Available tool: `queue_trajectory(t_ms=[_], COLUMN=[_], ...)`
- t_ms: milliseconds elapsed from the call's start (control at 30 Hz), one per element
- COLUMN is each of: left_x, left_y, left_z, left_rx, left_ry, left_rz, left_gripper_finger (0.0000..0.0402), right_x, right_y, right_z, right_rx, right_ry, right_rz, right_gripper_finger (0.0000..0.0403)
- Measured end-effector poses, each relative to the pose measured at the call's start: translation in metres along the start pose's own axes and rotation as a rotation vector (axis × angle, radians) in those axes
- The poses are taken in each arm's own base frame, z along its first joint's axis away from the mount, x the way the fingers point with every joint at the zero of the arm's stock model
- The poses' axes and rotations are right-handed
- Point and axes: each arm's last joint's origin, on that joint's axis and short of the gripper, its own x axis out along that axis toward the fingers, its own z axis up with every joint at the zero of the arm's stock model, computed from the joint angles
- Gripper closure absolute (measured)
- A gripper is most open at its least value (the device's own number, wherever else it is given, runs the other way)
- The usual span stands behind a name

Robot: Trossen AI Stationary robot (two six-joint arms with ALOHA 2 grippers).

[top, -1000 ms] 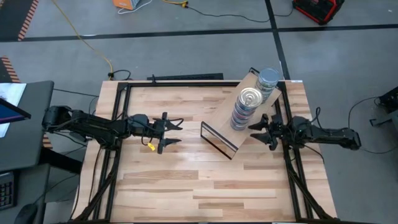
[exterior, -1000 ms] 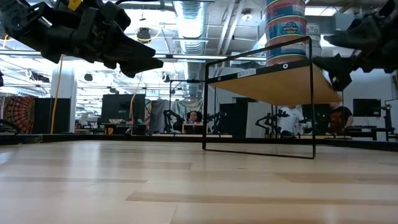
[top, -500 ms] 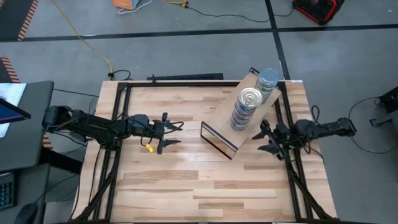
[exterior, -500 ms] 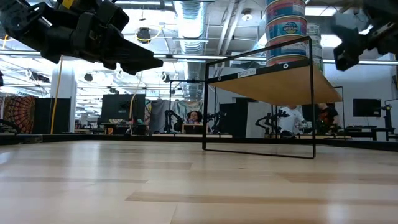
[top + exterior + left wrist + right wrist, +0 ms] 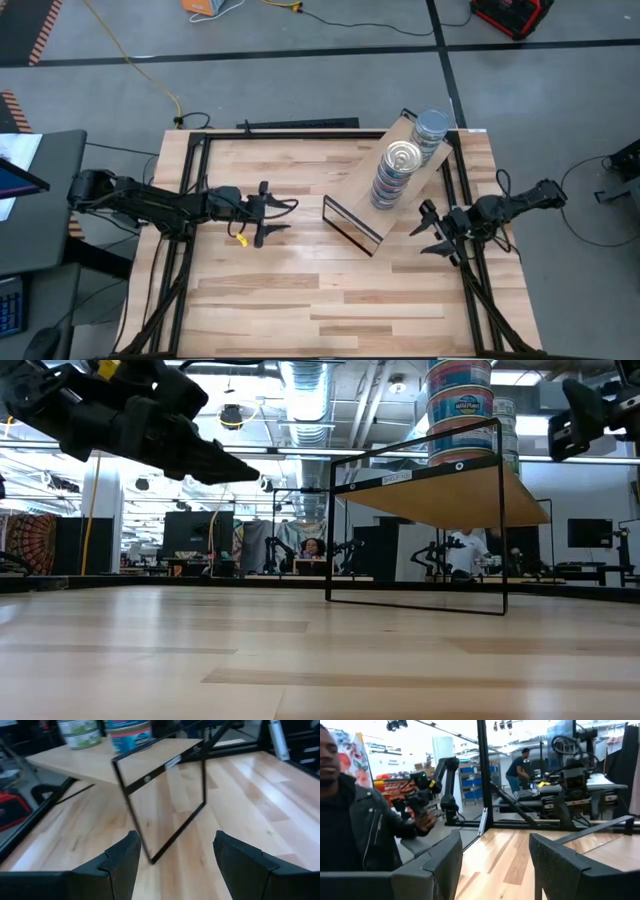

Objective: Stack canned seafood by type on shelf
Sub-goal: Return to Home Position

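Note:
The shelf [image 5: 362, 190] is a light wood board on a thin black frame [image 5: 415, 605], whose bottom bar stands near the middle of the table. Two stacks of canned seafood stand on the board: one topped by a pale gold lid [image 5: 403, 156], the other farther back [image 5: 432, 127]. In the left wrist view the board [image 5: 110, 765] carries a blue tin [image 5: 129, 731] and a green one [image 5: 80, 732]. My left gripper [image 5: 278, 217] hangs open left of the shelf, pointing at it. My right gripper [image 5: 428, 233] is open at the table's right edge, near the shelf's corner.
Black frame rails [image 5: 463, 270] run along the table's right and left [image 5: 185, 200] edges. Bare wood lies between the grippers and toward the near edge [image 5: 320, 310]. A person in a dark jacket [image 5: 350, 820] stands beyond the table in the right wrist view.
My right gripper has swung away from the gold-topped stack toward the table's near edge and turned about its own axis; in the low view it has risen a little. My left gripper has rolled slightly in place. The tins and shelf have kept still.

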Motion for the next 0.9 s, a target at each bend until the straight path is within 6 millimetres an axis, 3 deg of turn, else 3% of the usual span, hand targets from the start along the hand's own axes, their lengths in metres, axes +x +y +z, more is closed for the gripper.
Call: queue_trajectory(t_ms=[367,600,900], left_x=[-0.018,-0.031,-0.054], left_y=[0.009,0.013,0.01], left_z=[-0.017,-0.03,-0.017], left_rx=[-0.025,-0.09,-0.088], left_ry=[-0.047,0.048,-0.003], left_rz=[0.096,0.112,0.014], left_gripper_finger=[0.0162,0.0162,0.0162], right_x=[-0.001,-0.001,-0.001], right_y=[0.0,0.0,-0.001], right_z=[-0.014,-0.015,-0.015], right_rx=[0.014,0.047,0.05], right_ry=[0.146,0.146,0.148], right_rz=[-0.008,-0.009,-0.01], right_gripper_finger=[0.0147,0.0147,0.0147])
